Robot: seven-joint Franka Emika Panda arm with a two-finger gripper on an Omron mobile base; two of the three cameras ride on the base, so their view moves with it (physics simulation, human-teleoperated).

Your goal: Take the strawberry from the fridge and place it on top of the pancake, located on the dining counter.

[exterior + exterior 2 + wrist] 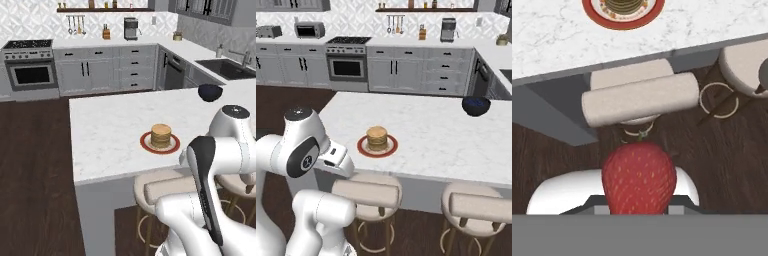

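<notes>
Gripping the strawberry (639, 177), the hand (639, 207) holds it low in front of the bench, over a stool seat (637, 97) and dark wood floor (732, 165). The berry sits between the fingers, which it almost wholly covers in the hand view, so the contact itself cannot be made out; its green stalk end points toward the bench.

Ahead of the berry lies the white marbled bench (107, 127), and on it the pancake (161, 135), which looks like a short stack, resting on a red-rimmed plate (145, 144). In the hand view the plate (592, 10) is cut off by the top edge, with just a sliver of pancake (624, 5) showing. A dark blue bowl (476, 105) stands well apart from the plate, toward the sink side.

Judging from this, the fetching is done: the fruit is out of the fridge and the base is parked at the bench, the plate within the arm's forward reach. What is left is to lift the berry above the bench edge, carry it over the stack, and let it go on top.

In the two base views the arm's white links (303, 150) fold low in front of the stools (478, 205), and the berry is out of sight behind them. How high the berry hangs relative to the bench top is hard to tell.
</notes>
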